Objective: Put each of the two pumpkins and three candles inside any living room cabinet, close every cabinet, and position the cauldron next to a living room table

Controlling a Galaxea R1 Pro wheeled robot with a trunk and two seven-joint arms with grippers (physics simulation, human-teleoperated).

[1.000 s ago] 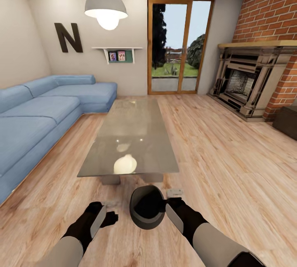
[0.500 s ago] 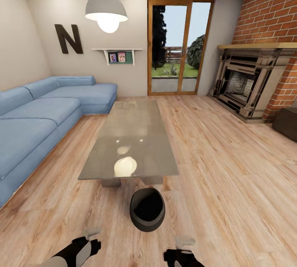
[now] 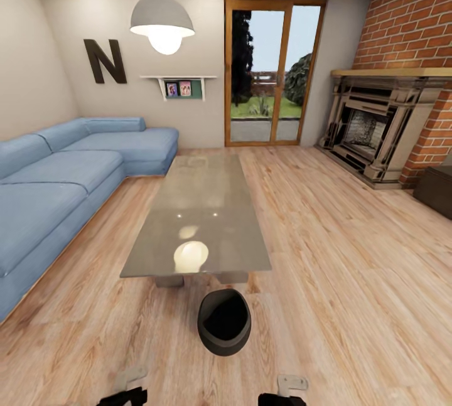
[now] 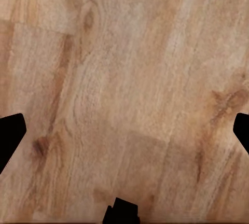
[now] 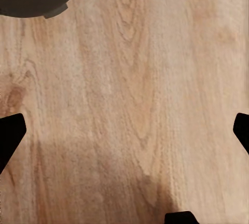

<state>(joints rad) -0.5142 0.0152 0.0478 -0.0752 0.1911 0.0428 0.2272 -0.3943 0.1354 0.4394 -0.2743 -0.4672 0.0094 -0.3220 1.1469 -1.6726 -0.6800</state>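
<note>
The wooden plank floor [image 3: 351, 255] takes up the lower half of the head view and shows bare in both wrist views. A blue sectional sofa [image 3: 56, 180] runs along the left side of the frame, from the lower left edge back toward the centre. At the right, a red brick wall [image 3: 414, 17] carries an ornate grey-black fireplace surround [image 3: 376, 123], and a dark-brown unit [image 3: 436, 189] is cut off by the right edge, too little of it showing to tell whether it is closed. A wood-framed glass door [image 3: 273, 70] stands at upper centre.

The coffee table [image 3: 207, 205], long and low with a glossy grey top, lies in the middle of the frame and mirrors the white pendant lamp [image 3: 162, 17] that hangs at the upper left. Left of that lamp, a dark letter N [image 3: 104, 61] is mounted on the wall, with a small shelf [image 3: 179, 83] just below and right of it.

The cauldron [image 3: 224, 321], black with a wide dark mouth, sits on the floor at lower centre, just in front of the table's near end; its rim also shows in the upper left corner of the right wrist view.

At the bottom edge, the left gripper [image 3: 123, 391] and the right gripper [image 3: 284, 393] barely show. In each wrist view the dark fingertips sit at opposite edges, spread wide with nothing between them.
</note>
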